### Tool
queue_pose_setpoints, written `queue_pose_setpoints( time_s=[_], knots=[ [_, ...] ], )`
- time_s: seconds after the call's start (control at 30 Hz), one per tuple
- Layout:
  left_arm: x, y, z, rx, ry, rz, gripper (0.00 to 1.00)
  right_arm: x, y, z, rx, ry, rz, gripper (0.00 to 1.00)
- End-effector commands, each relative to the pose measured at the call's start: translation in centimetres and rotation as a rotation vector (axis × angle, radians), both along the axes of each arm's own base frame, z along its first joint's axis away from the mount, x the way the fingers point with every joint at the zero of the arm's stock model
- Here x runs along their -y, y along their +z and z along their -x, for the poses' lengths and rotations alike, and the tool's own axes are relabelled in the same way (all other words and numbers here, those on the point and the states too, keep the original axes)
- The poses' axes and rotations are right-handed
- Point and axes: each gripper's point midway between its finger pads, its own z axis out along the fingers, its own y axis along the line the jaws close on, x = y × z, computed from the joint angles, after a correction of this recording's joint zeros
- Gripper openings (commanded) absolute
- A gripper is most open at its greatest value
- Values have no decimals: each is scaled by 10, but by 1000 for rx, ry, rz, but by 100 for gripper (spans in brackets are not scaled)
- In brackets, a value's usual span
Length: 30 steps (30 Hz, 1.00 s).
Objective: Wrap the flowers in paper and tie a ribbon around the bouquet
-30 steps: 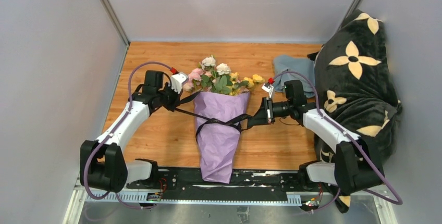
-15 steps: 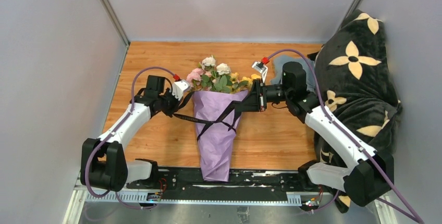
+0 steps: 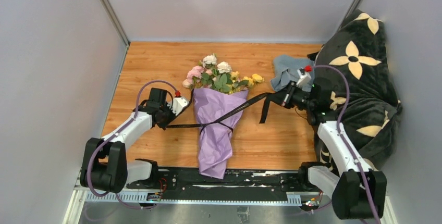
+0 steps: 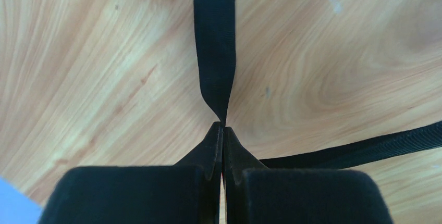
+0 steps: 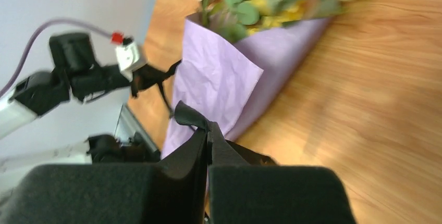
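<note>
The bouquet lies mid-table: pink, white and yellow flowers in a cone of purple paper, its tip towards the arm bases. The black ribbon runs taut across the cone and crosses itself at its waist. My left gripper, left of the cone, is shut on one ribbon end just above the wood. My right gripper, right of the flowers, is shut on the other end of the ribbon; a loose tail hangs below it.
A grey-blue folded cloth lies at the back right, beside a black cushion with cream flower shapes against the right wall. Grey walls enclose the wooden table. The black base rail runs along the near edge.
My right gripper has pulled its ribbon end rightward, away from the bouquet. My left gripper has shifted slightly nearer. The ribbon has drawn tight and the cone is cinched at its waist.
</note>
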Motion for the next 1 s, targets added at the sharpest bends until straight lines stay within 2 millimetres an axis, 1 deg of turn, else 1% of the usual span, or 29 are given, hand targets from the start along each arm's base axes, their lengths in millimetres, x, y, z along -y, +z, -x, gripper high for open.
queue_pose_setpoints(
  time_s=[0.0,0.07,0.13,0.17,0.2,0.27,0.37,0.43,0.5,0.57,0.6,0.67,0.7,0.73,0.77,0.8,0.83,0.87,0.9,0.97],
  knots=[
    [-42,1,-4,70,29,-223,0,76,-30,-26,-25,-361,2,0],
    [-58,2,-4,95,53,-312,0,111,-57,-25,-88,-495,0,0],
    [-69,2,-3,118,63,-365,0,143,-79,-18,-138,-616,-14,0],
    [-73,0,-2,125,62,-383,0,155,-82,-17,-142,-657,-22,0],
    [-77,-1,0,130,60,-402,0,161,-87,-14,-149,-684,-29,0],
    [-88,-3,2,133,76,-445,0,171,-93,-9,-154,-721,-13,0],
    [-107,-5,4,122,131,-480,0,182,-94,-6,-147,-748,36,0],
    [-123,-7,5,110,176,-486,0,190,-91,-5,-148,-765,50,0],
    [-138,-9,9,90,220,-486,0,194,-87,-6,-140,-766,57,0],
    [-143,-10,12,79,232,-469,0,192,-82,-7,-131,-736,74,0],
    [-139,-13,15,65,213,-450,0,190,-79,-7,-126,-718,89,0],
    [-129,-14,15,64,184,-393,0,180,-76,-5,-126,-666,138,0],
    [-124,-14,15,64,177,-364,0,171,-72,-4,-107,-621,170,0],
    [-118,-14,14,59,160,-329,0,157,-65,-4,-80,-567,188,0],
    [-108,-14,14,40,131,-283,0,133,-51,-3,-18,-470,214,0],
    [-91,-9,10,31,69,-196,1,113,-39,-2,35,-392,234,0],
    [-79,-6,12,5,32,-147,10,91,-24,1,97,-307,252,0],
    [-66,6,7,17,8,-91,25,71,-9,5,158,-234,269,0],
    [-52,28,-7,68,-11,-53,33,49,7,10,217,-155,275,0],
    [-13,68,-27,165,-78,2,43,15,37,19,314,-34,265,0]
  ],
)
